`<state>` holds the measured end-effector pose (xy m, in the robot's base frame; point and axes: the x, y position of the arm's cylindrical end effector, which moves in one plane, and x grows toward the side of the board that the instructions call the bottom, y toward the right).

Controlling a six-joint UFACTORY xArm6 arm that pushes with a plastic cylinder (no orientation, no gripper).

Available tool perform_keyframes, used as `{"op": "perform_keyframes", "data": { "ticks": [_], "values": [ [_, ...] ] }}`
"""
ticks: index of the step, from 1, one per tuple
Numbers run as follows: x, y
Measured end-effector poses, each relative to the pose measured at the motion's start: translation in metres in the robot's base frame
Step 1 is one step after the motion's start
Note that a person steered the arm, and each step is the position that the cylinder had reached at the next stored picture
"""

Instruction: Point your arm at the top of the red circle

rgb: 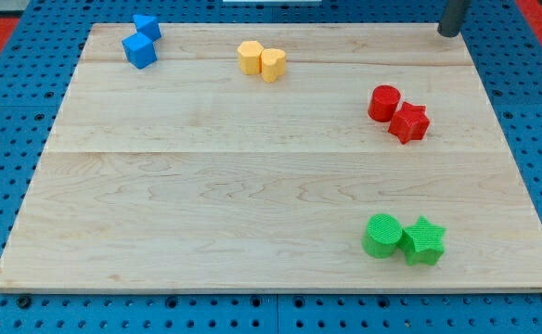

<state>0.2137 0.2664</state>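
Observation:
The red circle stands at the view's right on the wooden board, touching a red star just below and to its right. My tip is at the view's top right corner of the board, up and to the right of the red circle and well apart from it. It touches no block.
Two blue blocks sit together at the view's top left. A yellow hexagon and a yellow heart touch at the top middle. A green circle and a green star touch at the bottom right.

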Motion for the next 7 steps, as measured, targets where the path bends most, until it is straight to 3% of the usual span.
{"op": "perform_keyframes", "data": {
  "ticks": [3,4,5,7],
  "values": [
    [0.003,-0.008],
    [0.054,0.0],
    [0.06,-0.029],
    [0.031,-0.068]
  ]
}}
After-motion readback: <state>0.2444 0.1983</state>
